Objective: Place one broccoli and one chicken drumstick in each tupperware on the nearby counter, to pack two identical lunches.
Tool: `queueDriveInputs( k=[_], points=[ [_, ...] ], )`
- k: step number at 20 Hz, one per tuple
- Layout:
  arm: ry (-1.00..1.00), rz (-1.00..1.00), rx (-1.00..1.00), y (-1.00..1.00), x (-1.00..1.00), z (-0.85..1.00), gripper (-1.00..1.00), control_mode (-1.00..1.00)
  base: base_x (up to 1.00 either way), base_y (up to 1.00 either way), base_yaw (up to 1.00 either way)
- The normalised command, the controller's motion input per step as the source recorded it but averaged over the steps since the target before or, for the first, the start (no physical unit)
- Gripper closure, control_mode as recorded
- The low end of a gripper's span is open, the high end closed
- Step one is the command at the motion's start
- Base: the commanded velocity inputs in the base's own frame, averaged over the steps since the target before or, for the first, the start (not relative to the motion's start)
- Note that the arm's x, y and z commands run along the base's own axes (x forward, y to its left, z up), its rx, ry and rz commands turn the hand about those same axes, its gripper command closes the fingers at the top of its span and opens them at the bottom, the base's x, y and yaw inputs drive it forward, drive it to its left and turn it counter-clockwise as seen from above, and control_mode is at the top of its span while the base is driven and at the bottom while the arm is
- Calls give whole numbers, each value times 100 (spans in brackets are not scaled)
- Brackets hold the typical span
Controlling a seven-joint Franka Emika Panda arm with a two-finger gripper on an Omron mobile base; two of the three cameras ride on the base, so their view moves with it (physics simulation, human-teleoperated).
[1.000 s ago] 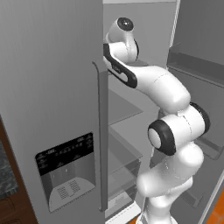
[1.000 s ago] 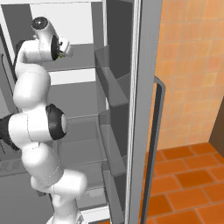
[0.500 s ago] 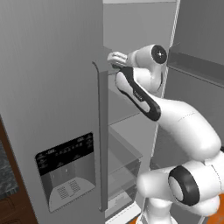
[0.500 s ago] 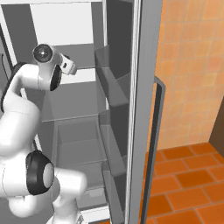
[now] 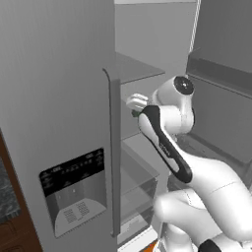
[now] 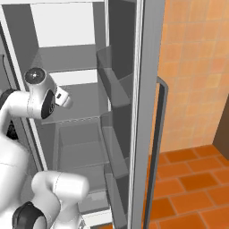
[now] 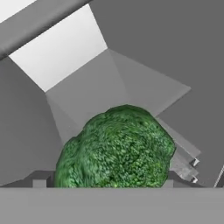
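I have the arm [image 5: 167,147] bent into the open fridge [image 6: 80,107], wrist level with the middle shelf [image 6: 76,118]. The broccoli [image 7: 116,151] sits right at my gripper [image 7: 103,183], bulging up between the fingers, with a green sliver [image 5: 134,113] beside the hand. I cannot tell whether the fingers pinch it or stand spread.

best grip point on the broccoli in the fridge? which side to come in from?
Take the broccoli across the widest part of its rounded, lumpy crown, one finger on each flank. Come straight along the hand's present line: in the hand view it sits dead ahead, close and roughly centred. No stem shows, so the crown is the only visible hold. Whether the fingers are open cannot be told.
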Motion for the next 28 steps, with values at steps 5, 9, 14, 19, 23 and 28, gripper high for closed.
queueDriveInputs(
  k=[5, 9, 14, 19, 23, 28],
  points=[
    [0, 0, 0, 0, 0, 0, 100, 100, -100, 19, 35],
    [0, 0, 0, 0, 0, 0, 100, 100, -69, 64, 73],
    [0, 0, 0, 0, 0, 0, 100, 100, -7, 100, 49],
    [0, 0, 0, 0, 0, 0, 100, 100, 70, 100, 15],
    [0, 0, 0, 0, 0, 0, 100, 100, 54, 100, 1],
    [0, 0, 0, 0, 0, 0, 100, 100, 30, 100, -3]
  ],
)
